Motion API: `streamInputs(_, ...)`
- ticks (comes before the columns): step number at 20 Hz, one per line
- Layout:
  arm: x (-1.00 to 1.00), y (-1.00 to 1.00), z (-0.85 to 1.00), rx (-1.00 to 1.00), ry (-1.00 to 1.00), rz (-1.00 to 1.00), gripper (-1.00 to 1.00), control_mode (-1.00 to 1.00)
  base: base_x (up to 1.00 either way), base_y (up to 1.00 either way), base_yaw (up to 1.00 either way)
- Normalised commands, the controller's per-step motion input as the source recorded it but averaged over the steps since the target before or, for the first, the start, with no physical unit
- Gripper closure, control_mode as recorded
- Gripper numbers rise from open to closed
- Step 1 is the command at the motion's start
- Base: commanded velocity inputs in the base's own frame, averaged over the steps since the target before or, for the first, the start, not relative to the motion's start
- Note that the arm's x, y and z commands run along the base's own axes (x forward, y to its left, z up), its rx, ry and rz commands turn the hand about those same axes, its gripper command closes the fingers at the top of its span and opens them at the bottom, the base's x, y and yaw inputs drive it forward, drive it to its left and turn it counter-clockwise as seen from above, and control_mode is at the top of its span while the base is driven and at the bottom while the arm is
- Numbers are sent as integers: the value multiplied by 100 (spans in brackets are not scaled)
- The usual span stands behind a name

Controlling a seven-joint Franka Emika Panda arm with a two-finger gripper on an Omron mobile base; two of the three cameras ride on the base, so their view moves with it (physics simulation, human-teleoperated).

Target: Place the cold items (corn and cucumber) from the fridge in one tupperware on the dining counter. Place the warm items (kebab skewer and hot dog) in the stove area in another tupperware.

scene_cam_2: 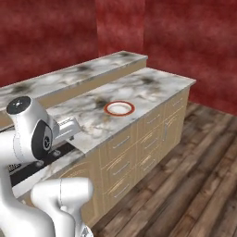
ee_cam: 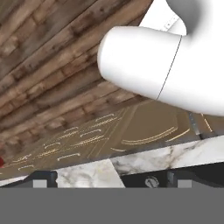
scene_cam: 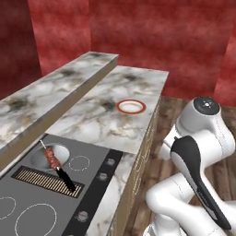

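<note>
Kebab skewer lies in a small grey pan at the far left of the stove top, its dark handle reaching over the pan's rim toward the near side above a ribbed grill strip. A red-rimmed white plate sits farther along the marble counter, well apart from the pan. No tupperware, hot dog, corn or cucumber can be made out. The gripper is seen from the hand view with its fingertips spread wide and nothing between them; it looks down past the counter edge to the drawer fronts and wooden floor. The arm is folded beside the counter, well apart from the skewer.

Risk assessment: the skewer is thin and lies inside the pan, so a descent off its axis could strike the rim or shift the pan. A swing from this folded pose could clip the counter edge
</note>
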Motion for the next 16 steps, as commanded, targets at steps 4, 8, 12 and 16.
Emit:
streamInputs(4, 12, 51, -22, -8, 0, 37, -100, -100, 0, 0, 0)
streamInputs(8, 18, 57, -17, -2, -1, 15, -100, -100, 0, 0, 0)
streamInputs(12, 25, 60, -3, 9, -2, 12, -100, -100, 0, 0, 0)
streamInputs(16, 43, 91, 0, 16, 6, 4, -100, -100, 0, 0, 0)
